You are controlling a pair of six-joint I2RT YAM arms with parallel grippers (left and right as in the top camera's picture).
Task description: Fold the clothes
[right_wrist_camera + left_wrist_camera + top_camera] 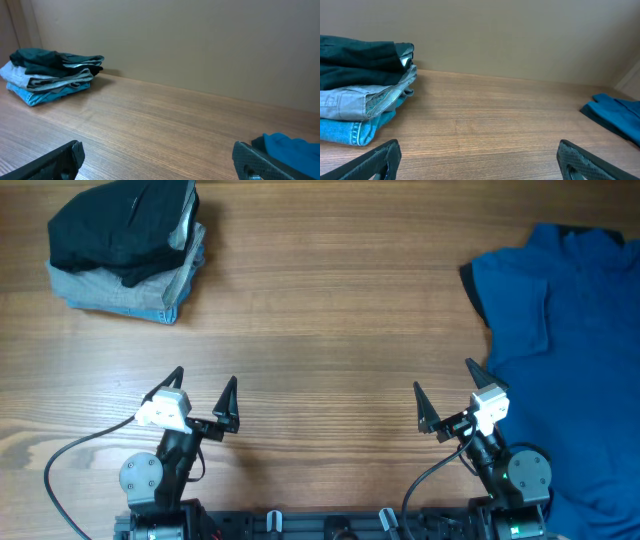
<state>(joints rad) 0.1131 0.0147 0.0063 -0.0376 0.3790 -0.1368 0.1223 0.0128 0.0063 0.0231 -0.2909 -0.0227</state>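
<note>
Jaws spread wide and empty on left gripper (pixel 205 376) and right gripper (pixel 442 376), both parked at the near edge. The black shorts (pixel 120 225) lie bunched atop a folded denim garment (pixel 130 292), far left, well apart. A deep pinch may drag denim along; the blue shirt (pixel 560 330) could be grabbed instead.

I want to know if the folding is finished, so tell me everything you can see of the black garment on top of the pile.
The black garment lies folded into a compact, slightly rumpled bundle near the far left corner of the table. Its fabric looks thin and matte. A pale grey-white strip shows along its right edge. It rests on a folded grey and light-blue denim stack, which juts out beneath it on the near side. Nothing else touches it.
</note>
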